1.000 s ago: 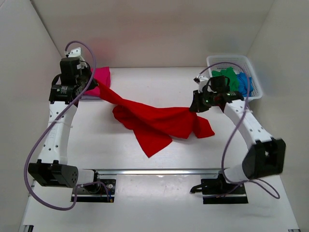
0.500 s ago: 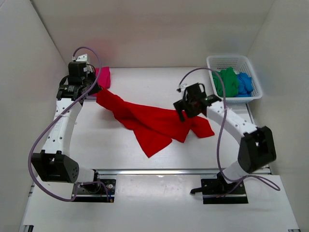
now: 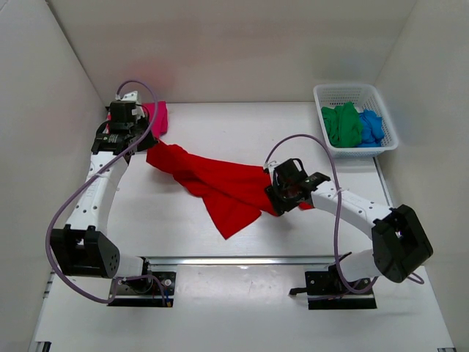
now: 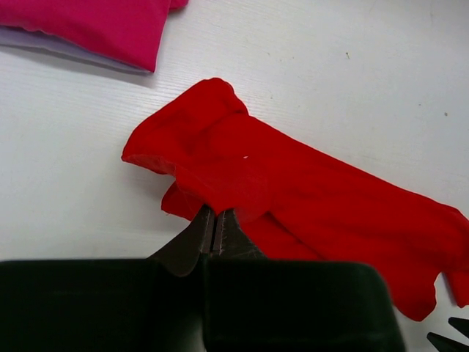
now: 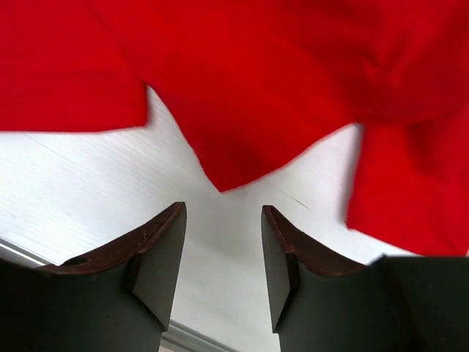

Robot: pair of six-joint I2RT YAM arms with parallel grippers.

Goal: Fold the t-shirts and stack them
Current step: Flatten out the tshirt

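red shirt [image 3: 220, 187] lies crumpled across the middle of the table [image 3: 220, 125], running from back-left to front-right. left gripper [image 4: 215, 218] is pinched tight on its back-left edge, fingers together w/ cloth caught at the tips. that end sits just in front of the folded pink shirt [image 3: 156, 117] at back-left, a small gap btwn them. vs a sec ago: left arm has come down a little, and the held end no longer stretches up taut to it. right gripper [image 5: 220, 220] had the shirt's right end lifted near the basket [image 3: 352, 92] then. now it's let go, swung in toward the centre & hangs low at the shirt's front-right edge, fingers parted w/ only bare table btwn them, nothing held. shirt's right end has dropped flat on the table. green shirt [image 3: 341, 125] & blue shirt [image 3: 370, 125] sit bunched in the basket at back-right, same as before.
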